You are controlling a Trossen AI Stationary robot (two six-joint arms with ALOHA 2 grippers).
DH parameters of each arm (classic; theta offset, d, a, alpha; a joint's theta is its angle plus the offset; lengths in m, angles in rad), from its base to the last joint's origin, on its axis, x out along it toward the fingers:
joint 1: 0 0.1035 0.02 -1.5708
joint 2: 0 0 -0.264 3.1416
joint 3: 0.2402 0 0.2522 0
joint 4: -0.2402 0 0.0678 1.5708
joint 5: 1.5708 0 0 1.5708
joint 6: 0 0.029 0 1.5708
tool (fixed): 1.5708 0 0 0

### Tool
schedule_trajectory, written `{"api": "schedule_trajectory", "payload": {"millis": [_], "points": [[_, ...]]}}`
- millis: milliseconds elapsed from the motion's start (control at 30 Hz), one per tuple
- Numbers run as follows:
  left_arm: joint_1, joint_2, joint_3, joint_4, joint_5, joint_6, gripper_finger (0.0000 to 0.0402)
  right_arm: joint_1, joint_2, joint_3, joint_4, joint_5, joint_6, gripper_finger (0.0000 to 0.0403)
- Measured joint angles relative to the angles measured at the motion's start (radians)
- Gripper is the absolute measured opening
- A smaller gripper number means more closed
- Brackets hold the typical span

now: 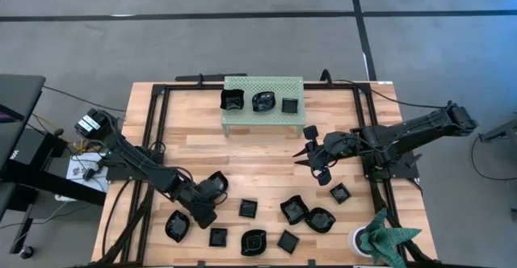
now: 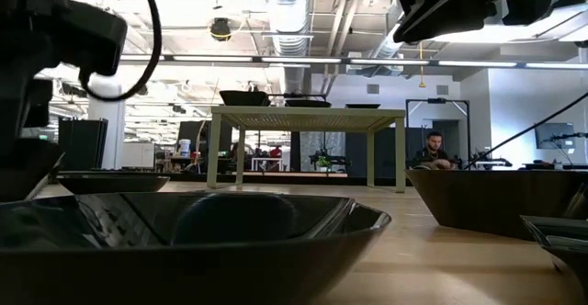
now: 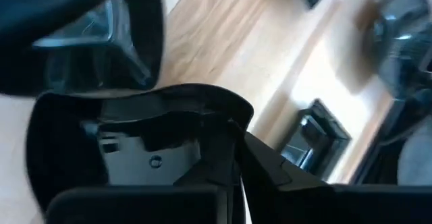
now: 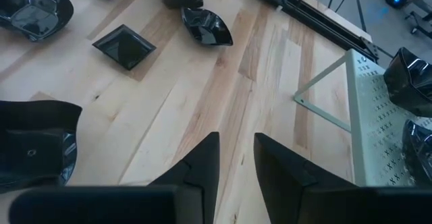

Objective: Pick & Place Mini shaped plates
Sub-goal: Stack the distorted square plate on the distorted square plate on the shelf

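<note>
Several glossy black mini shaped plates lie on the near half of the wooden table, such as a square one (image 1: 248,208) and a wavy one (image 1: 293,210). Three more (image 1: 263,101) rest on top of the pale green perforated rack (image 1: 242,84) at the far middle. At the near left, my left gripper (image 1: 212,195) is shut on a wavy-edged plate (image 1: 216,182) (image 3: 128,143). My right gripper (image 1: 307,152) (image 4: 236,158) hangs open above the table, right of the rack, with nothing between its fingers. My left gripper pinches the wavy plate's raised rim (image 3: 237,116) between its two fingers. One finger (image 3: 219,153) is inside the bowl and the other (image 3: 283,173) is outside the wall. The fingers slant down from the table's left side. I cannot tell whether the plate is lifted off the wood.
One small plate (image 1: 311,131) sits on the near side of my right gripper. A green plant-like thing in a white pot (image 1: 380,237) stands at the near right corner. Black frame rails (image 1: 157,123) run along the table's sides. Bare wood (image 1: 258,159) lies between the rack and the near plates.
</note>
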Motion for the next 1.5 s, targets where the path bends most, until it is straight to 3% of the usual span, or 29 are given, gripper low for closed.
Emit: {"api": "schedule_trajectory", "payload": {"millis": [367,600,733,1000,1100,1333,1500], "points": [[0.005,-0.055,0.013,-0.003,-0.025,0.133,0.0005,0.000,0.000,0.000,0.000,0.000,-0.001,0.0087],[0.020,-0.123,0.140,-0.128,-0.159,0.359,0.0005,0.000,0.000,0.000,0.000,0.000,-0.023,0.0087],[0.069,-0.154,0.221,-0.205,-0.274,0.614,0.0005,0.000,0.000,0.000,0.001,0.000,-0.029,0.0087],[0.298,-0.176,0.363,-0.202,-0.474,1.428,0.0005,0.001,0.000,0.000,0.045,0.000,-0.080,0.0087],[0.419,-0.176,0.394,-0.203,-0.570,1.639,0.0005,0.001,0.000,0.000,0.055,0.000,-0.081,0.0087],[0.736,-0.168,0.388,-0.203,-0.592,1.726,0.0005,0.001,0.000,0.000,0.050,0.000,-0.080,0.0087],[0.821,-0.158,0.364,-0.197,-0.582,1.801,0.0005,0.001,0.000,0.000,0.036,0.000,-0.080,0.0087]]}}
